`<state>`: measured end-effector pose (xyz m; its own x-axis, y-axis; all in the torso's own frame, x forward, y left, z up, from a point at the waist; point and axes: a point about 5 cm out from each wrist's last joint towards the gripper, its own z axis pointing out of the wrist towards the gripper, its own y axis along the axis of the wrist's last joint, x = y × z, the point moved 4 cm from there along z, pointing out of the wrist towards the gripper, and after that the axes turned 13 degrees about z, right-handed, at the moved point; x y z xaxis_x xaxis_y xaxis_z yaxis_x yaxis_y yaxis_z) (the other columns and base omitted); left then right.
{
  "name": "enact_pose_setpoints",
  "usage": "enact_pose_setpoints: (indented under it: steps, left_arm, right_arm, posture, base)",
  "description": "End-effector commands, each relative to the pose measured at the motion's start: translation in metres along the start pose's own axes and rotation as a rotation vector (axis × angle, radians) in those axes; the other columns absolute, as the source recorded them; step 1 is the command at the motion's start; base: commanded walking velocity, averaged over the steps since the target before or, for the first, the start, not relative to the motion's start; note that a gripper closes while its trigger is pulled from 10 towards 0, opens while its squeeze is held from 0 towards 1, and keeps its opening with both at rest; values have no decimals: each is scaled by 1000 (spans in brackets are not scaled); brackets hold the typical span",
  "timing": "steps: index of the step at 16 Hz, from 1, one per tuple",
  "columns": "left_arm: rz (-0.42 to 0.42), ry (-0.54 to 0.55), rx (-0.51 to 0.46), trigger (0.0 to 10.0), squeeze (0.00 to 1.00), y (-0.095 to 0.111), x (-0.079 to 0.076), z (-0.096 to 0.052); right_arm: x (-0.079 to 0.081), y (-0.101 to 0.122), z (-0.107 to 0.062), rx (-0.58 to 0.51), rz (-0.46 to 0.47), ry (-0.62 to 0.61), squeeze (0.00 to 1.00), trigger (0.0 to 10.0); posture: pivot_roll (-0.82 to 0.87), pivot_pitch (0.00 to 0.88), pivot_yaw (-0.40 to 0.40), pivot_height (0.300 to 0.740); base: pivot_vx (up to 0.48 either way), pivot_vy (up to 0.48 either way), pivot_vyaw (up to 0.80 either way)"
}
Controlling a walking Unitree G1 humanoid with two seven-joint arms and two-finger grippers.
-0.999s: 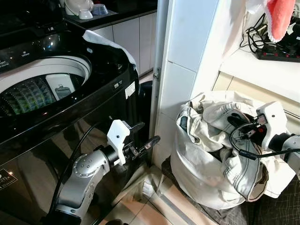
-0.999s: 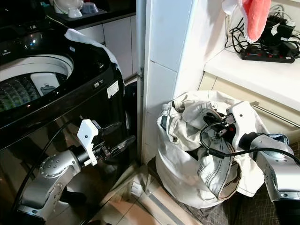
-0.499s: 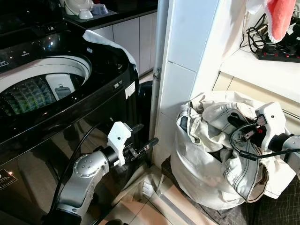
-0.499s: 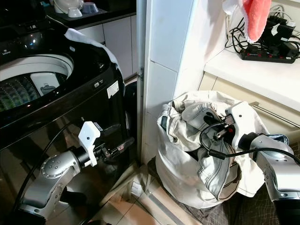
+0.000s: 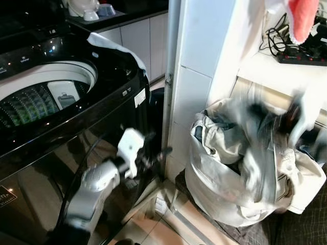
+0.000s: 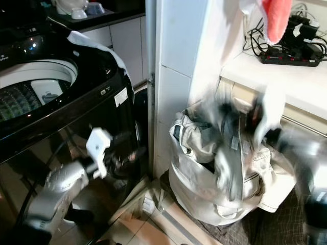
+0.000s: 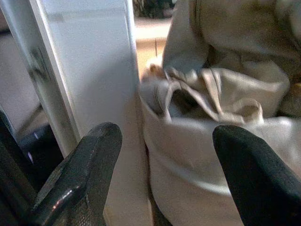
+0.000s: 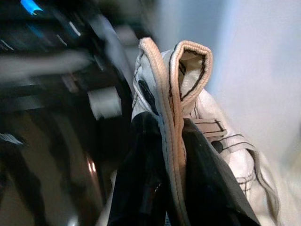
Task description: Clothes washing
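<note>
Clothes sit heaped in the laundry bag (image 5: 219,194) on the floor, right of the open-topped washing machine (image 5: 46,92). Between them the left gripper (image 7: 164,174) hangs spread and empty. Far right, the right gripper (image 8: 164,155) pinches a pale garment (image 8: 181,80) by its seam. That thin hold could slip, or the garment could snag the bag's rim.

A white tiled wall (image 5: 202,66) is standing just beside me, pale floor tiles (image 5: 168,227) are running along its foot, and white cabinet doors (image 5: 145,38) are sitting further back under a dark countertop (image 5: 122,15). On the right, a white shelf (image 6: 276,76) is carrying a black power strip (image 6: 286,58).
</note>
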<state>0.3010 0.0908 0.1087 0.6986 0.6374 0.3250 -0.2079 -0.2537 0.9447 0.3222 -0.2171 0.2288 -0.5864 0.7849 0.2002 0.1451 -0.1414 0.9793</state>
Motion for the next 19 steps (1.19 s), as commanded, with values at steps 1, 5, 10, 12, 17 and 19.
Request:
enact_pose_setpoints:
  steps: [1,5,10,12,17,19]
  left_arm:
    - [30,19,-1,10000,0,5,7,1]
    - [49,59,-241,10000,1000,74,29,27]
    - [10,39,-305,10000,1000,89,26,27]
    - [-74,-37,-312,10000,1000,89,12,27]
    - [-291,-108,-374,10000,1000,92,-3,28]
    - [-362,-94,-400,10000,1000,93,1,25]
  right_arm:
    - [15,20,1,-49,-13,73,0,0]
    - [107,82,28,-215,25,463,0,0]
    - [112,40,44,-83,123,466,0,0]
    - [109,30,47,-69,174,438,0,0]
    - [113,20,48,-56,198,426,0,0]
    - [111,16,47,-44,192,419,0,0]
  posture:
    - [-25,0,-8,740]
    - [-26,0,-13,740]
    - [-17,0,-21,740]
    - [-14,0,-23,740]
    - [-26,0,-6,740]
    - [-25,0,-6,740]
  base:
    - [0,0,0]
    - [0,0,0]
    - [0,0,0]
    - [0,0,0]
    - [0,0,0]
    - [0,0,0]
